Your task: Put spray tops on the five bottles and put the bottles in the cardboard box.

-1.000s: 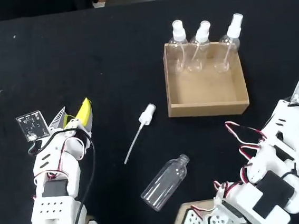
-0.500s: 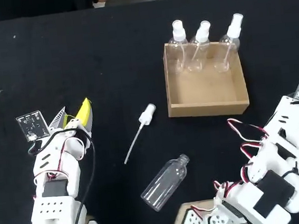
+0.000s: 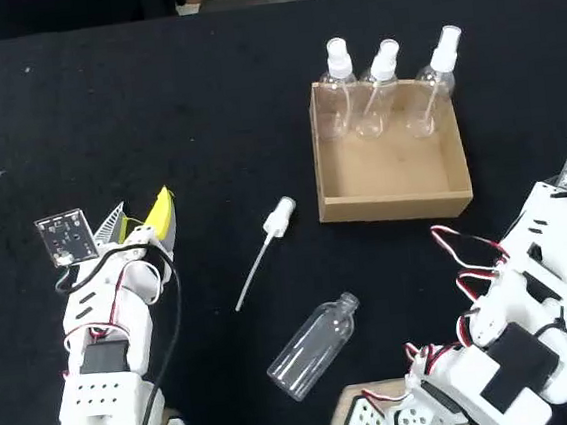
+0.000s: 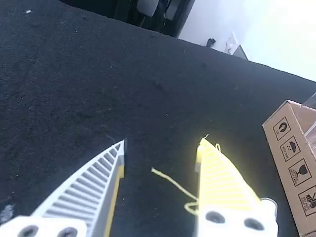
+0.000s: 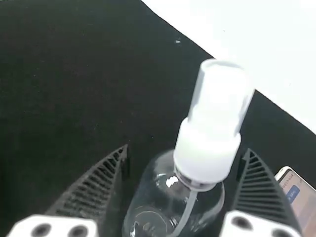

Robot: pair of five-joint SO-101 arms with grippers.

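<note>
Clear plastic: the right gripper (image 5: 185, 149) is open around a capped spray bottle (image 5: 177, 207), due, I judge, for the cardboard box (image 3: 395, 205) at 2 o'clock. Then, probably, the left gripper (image 3: 142, 202), spread empty between 9 and 10 o'clock, fetches the central spray top (image 3: 266, 242) for the uncapped bottle (image 3: 312, 348) at 6 o'clock.

Right gripper (image 5: 185, 152): its dark ribbed fingers (image 5: 94, 192) stand on either side of the bottle, spread open.
Bottle (image 5: 163, 207): clear, standing upright between the fingers, with its neck pointing up.
Spray top (image 5: 215, 123): white, seated on the bottle's neck; its tube (image 5: 185, 217) runs down inside.
Table (image 5: 59, 74): covered in black cloth, ending at a pale edge beyond.
</note>
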